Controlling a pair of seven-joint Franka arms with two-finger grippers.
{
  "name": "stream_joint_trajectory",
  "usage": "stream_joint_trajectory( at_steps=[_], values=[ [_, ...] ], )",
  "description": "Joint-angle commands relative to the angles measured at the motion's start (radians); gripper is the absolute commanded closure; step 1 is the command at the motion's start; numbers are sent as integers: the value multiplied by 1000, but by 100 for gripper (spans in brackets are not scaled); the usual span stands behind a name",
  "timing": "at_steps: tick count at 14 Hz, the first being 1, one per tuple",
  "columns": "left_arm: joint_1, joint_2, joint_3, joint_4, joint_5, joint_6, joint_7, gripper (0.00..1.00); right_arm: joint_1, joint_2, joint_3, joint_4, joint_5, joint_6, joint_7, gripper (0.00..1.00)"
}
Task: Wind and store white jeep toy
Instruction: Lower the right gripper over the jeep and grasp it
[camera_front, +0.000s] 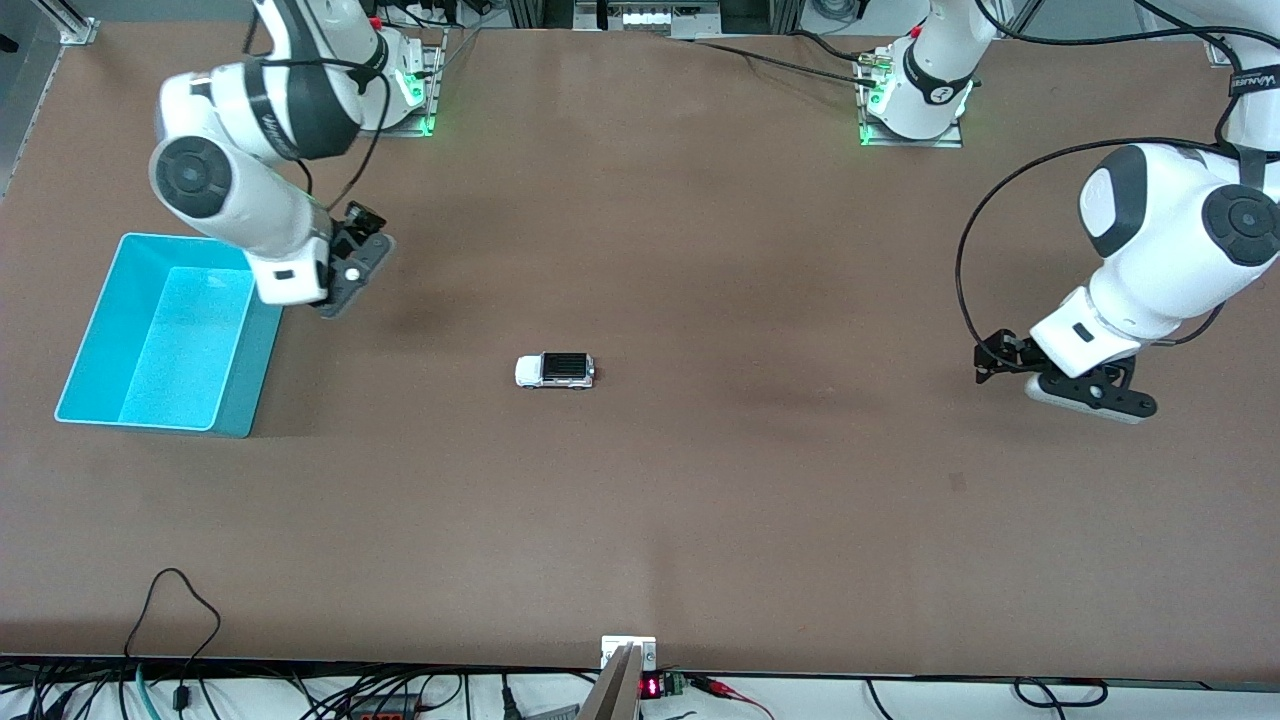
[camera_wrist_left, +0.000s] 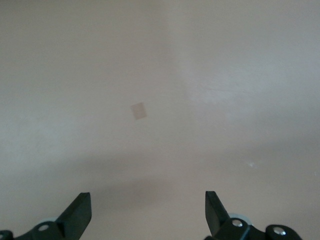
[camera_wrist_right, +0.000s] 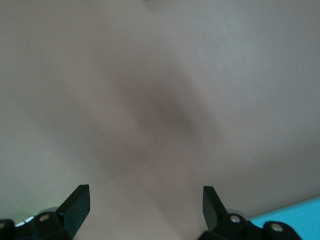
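Two robot arms move above a brown bench (camera_front: 700, 500) with a toy car between them.

The white jeep toy (camera_front: 555, 370) sits mid-bench, untouched. The left claw (camera_front: 1090, 392) hangs released over bare bench at its end. The right claw (camera_front: 345, 280) hangs released beside a cyan bin (camera_front: 90, 340).

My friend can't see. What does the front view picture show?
A small boxy white jeep toy with a black roof sits alone mid-table on a brown table. An empty cyan plastic bin lies toward the right arm's end, with the open right tool beside it. The open left tool hovers over bare table.
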Motion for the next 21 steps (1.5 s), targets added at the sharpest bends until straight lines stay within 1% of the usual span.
stream_joint_trajectory(
  at_steps=[1,3,5,6,8,9,10,11,13,16,19,21],
  values=[
    [0,-41,29,0,-14,-45,-106,0,103,140,-12,163,9,-15,-116,0],
    [-6,-64,35,6,-16,-76,-214,0,132,219,-12,243,12,-10,-159,0],
    [-13,-70,43,67,-15,-163,-217,0,158,270,-10,273,14,42,-173,0],
    [-39,-69,64,104,-15,-211,-217,0,171,289,-10,273,14,78,-173,0],
    [-125,-76,161,161,-15,-283,-211,0,186,328,-10,273,14,143,-182,0],
    [-160,-81,199,176,-15,-300,-210,0,198,343,-10,273,17,180,-194,0],
    [-174,-90,219,179,-15,-311,-208,0,216,357,-10,274,17,203,-197,0],
    [-175,-98,221,179,-16,-312,-182,0,242,372,-10,274,17,224,-196,0],
    [-168,-112,224,179,-25,-321,-121,0,261,401,-10,277,17,267,-184,0],
    [-161,-113,223,227,-36,-432,-154,0,266,469,-10,348,20,274,-182,0],
    [-158,-170,221,212,-34,-453,-183,0,281,520,-10,395,24,278,-177,0],
    [-158,-194,221,209,-34,-479,-168,0,296,544,-10,399,34,283,-156,0]
  ],
)
